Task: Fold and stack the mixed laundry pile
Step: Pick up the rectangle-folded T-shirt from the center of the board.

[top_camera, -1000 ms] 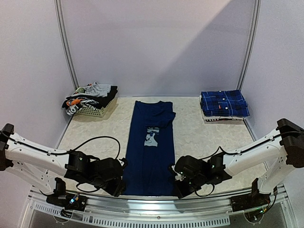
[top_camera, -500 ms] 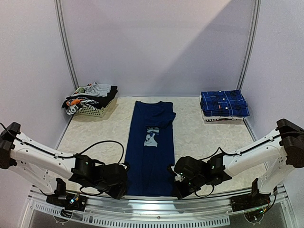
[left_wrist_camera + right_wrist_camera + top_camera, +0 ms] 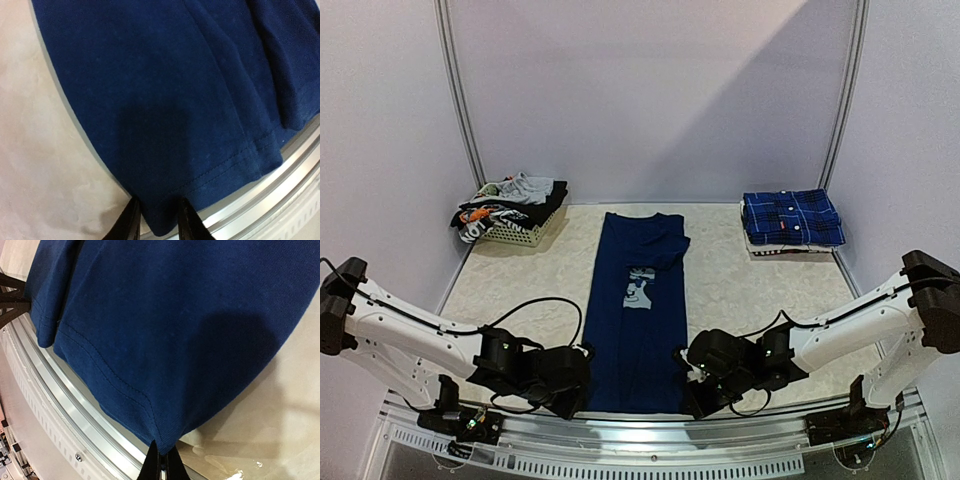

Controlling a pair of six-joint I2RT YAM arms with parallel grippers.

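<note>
At the near hem, right claw (image 3: pixel 160 460) is pinching one corner, left claw (image 3: pixel 158 224) narrowly straddling the other; shirt (image 3: pixel 638 335) is running lengthwise away.

White slatted basket (image 3: pixel 527 236) is sitting at the table's (image 3: pixel 740 295) far left corner; a metal rail (image 3: pixel 650 428) is running along the near edge.

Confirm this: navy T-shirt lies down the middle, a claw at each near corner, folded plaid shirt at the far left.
Wrong side: the top external view shows the folded plaid shirt at the far right. The navy T-shirt lies down the middle, with the left claw and right claw at its near corners.
</note>
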